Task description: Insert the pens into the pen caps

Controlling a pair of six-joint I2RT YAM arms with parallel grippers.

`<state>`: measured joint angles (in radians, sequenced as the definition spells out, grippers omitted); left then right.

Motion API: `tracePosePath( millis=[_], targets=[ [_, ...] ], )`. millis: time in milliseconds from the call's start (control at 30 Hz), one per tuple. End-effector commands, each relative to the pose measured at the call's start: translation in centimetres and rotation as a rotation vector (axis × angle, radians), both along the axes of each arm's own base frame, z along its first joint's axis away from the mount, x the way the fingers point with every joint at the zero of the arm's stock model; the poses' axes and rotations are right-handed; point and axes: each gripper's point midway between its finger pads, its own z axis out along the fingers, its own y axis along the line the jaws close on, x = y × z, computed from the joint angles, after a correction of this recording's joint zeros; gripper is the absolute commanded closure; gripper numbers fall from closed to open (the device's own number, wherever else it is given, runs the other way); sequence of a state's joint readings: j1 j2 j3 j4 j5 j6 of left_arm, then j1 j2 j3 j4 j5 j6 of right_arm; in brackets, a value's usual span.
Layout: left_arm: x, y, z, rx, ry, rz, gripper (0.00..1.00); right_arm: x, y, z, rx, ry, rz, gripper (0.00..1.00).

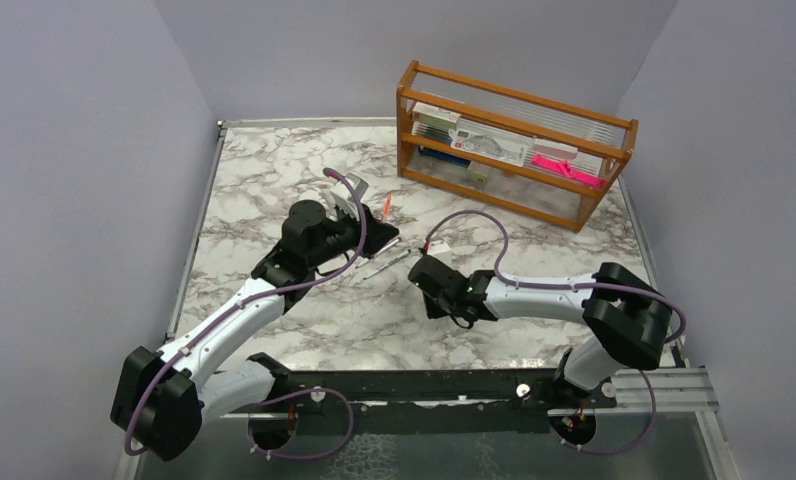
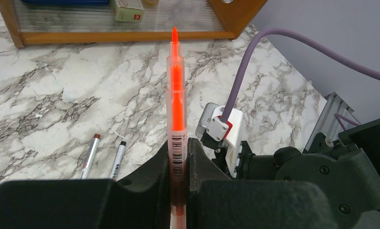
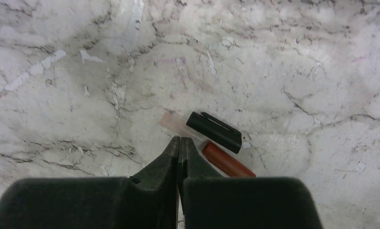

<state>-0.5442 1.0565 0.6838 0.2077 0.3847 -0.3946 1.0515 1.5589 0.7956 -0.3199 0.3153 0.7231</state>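
Note:
My left gripper (image 2: 178, 157) is shut on the translucent orange-red pen (image 2: 177, 105), which stands up out of the jaws with its tip pointing away; it also shows in the top view (image 1: 386, 208). Two silvery-grey pens (image 2: 89, 155) (image 2: 117, 160) lie side by side on the marble to the left of the gripper, and appear in the top view (image 1: 392, 262). My right gripper (image 3: 180, 141) is shut and empty, tips low over the table. Just past its tips lie a black cap (image 3: 214, 131), a dark red cap (image 3: 227, 161) and a pale translucent cap (image 3: 176, 123).
A wooden rack (image 1: 514, 140) with boxes and a pink strip (image 1: 566, 170) stands at the back right of the marble table (image 1: 274, 180). The right arm's wrist (image 2: 221, 129) is close to the right of my left gripper. Grey walls enclose the table.

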Motion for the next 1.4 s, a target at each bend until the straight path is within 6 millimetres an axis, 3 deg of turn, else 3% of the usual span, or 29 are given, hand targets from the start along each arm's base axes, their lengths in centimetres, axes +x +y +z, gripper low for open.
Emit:
tracePosePath(
  millis=[0, 267, 333, 467, 533, 567, 667, 700, 900, 1367],
  targets=[
    [0.1, -0.2, 1.0, -0.010, -0.032, -0.017, 1.00, 2.3, 1.4, 1.5, 0.004, -0.078, -0.004, 0.99],
    [0.1, -0.2, 0.8, -0.008, -0.033, -0.015, 1.00, 2.6, 3.1, 4.8, 0.157, -0.133, 0.016, 0.98],
    [0.2, -0.2, 0.8, -0.010, -0.033, -0.014, 1.00, 2.9, 3.4, 5.5, 0.174, -0.163, 0.027, 0.93],
    [0.1, -0.2, 0.9, -0.012, -0.033, -0.018, 1.00, 3.9, 3.5, 5.7, 0.115, -0.179, 0.016, 0.73],
    [0.0, -0.2, 0.9, -0.013, -0.034, -0.020, 1.00, 4.1, 3.8, 5.2, 0.087, -0.162, 0.014, 0.72],
    [0.0, -0.2, 0.9, -0.014, -0.033, -0.020, 1.00, 4.1, 3.9, 5.0, 0.079, -0.154, 0.010, 0.74],
    [-0.1, -0.1, 1.0, -0.014, -0.032, -0.016, 1.00, 4.1, 3.7, 3.8, 0.058, -0.126, -0.022, 0.98],
    [-0.1, 0.0, 1.1, -0.014, -0.035, -0.014, 1.00, 4.1, 3.5, 3.5, 0.048, -0.120, -0.042, 0.99],
    [-0.3, -0.1, 1.2, -0.018, -0.036, -0.019, 1.00, 3.8, 2.8, 1.4, -0.006, -0.080, -0.072, 0.99],
    [-0.6, 0.0, 1.3, -0.031, -0.034, -0.021, 1.00, 1.0, 0.8, -0.5, 0.013, 0.009, -0.085, 0.99]
  ],
)
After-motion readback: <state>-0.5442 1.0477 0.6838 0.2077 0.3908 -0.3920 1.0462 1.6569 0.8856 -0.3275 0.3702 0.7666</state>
